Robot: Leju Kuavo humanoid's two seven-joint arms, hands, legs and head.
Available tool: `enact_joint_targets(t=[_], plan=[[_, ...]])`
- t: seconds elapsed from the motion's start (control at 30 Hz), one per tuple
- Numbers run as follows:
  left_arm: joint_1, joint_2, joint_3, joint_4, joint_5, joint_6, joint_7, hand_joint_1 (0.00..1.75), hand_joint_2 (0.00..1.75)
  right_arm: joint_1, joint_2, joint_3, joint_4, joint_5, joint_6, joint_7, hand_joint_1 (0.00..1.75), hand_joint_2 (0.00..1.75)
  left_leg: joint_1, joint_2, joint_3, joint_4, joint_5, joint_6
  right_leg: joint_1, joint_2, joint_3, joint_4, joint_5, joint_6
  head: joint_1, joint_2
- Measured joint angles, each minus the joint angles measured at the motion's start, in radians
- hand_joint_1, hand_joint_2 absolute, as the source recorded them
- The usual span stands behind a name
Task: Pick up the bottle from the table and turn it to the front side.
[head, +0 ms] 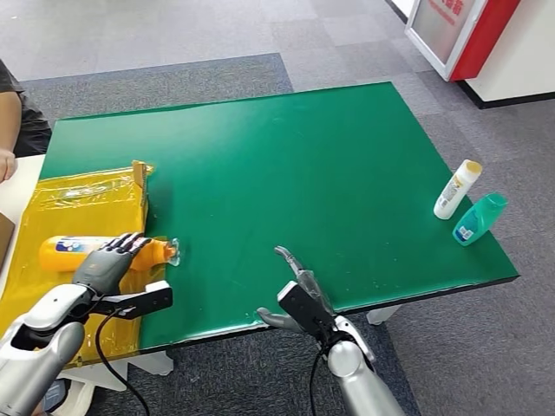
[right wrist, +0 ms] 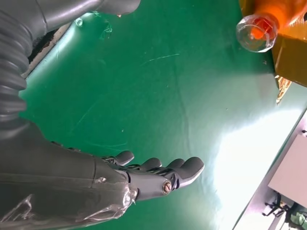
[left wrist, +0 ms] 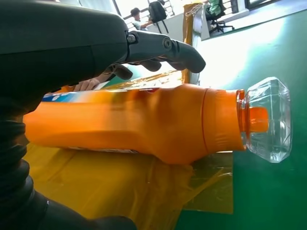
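Bottle [head: 98,252] lies sideways on yellow film [head: 72,201]; left robot hand [head: 107,263] arches over it, grip unconfirmed; right robot hand [head: 303,295] empty, fingers extended. Wrap mid-body before lifting

A white bottle [head: 457,189] and a teal bottle [head: 479,218] lie side by side near the green counter's [head: 314,173] far right edge; yellow sheeting [head: 85,199] covers its left end.

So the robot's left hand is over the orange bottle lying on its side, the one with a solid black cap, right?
Not quite. The cap is clear, see-through plastic, not black, as the left wrist view shows. The rest holds: the left hand is over the orange bottle, which lies on its side.
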Motion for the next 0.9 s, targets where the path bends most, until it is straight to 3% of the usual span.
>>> enact_joint_targets(t=[0.2,0.4,0.63,0.77,0.9], plan=[[0.084,-0.008,0.056,-0.109,0.105,0.049,-0.006,0.00,1.75,0.014,-0.003,-0.003,-0.006,-0.008,-0.013,0.002,0.00,1.75,0.000,0.000,0.000,0.000,0.000,0.000,0.000,0.000,0.000,0.000,0.000,0.000,0.000,0.000],[0.223,-0.076,0.167,-0.315,0.249,0.091,-0.062,0.00,1.75,0.045,-0.005,-0.014,-0.045,-0.009,-0.020,-0.001,0.00,1.75,0.000,0.000,-0.001,0.000,-0.002,0.000,-0.001,0.000,0.000,0.000,-0.002,0.002,0.000,0.000],[0.476,-0.312,0.361,-0.549,0.588,0.122,-0.301,0.00,1.75,0.125,0.000,-0.025,-0.171,-0.029,-0.027,-0.054,0.00,1.75,0.000,0.000,-0.001,0.000,-0.006,0.002,-0.001,0.000,0.000,-0.001,-0.005,0.002,0.000,0.000],[0.540,-0.409,0.438,-0.592,0.657,0.099,-0.323,0.00,1.75,0.149,0.004,-0.027,-0.222,-0.033,-0.026,-0.060,0.00,1.75,0.000,0.000,0.000,0.000,-0.007,0.002,-0.001,0.000,0.000,-0.001,-0.005,0.003,0.000,0.000],[0.571,-0.481,0.500,-0.574,0.764,0.010,-0.347,0.00,1.75,0.168,0.010,-0.029,-0.254,-0.051,-0.017,-0.070,0.00,1.75,0.000,0.000,0.000,0.000,-0.006,0.002,-0.001,0.000,0.001,-0.001,-0.005,0.002,0.000,0.000]])
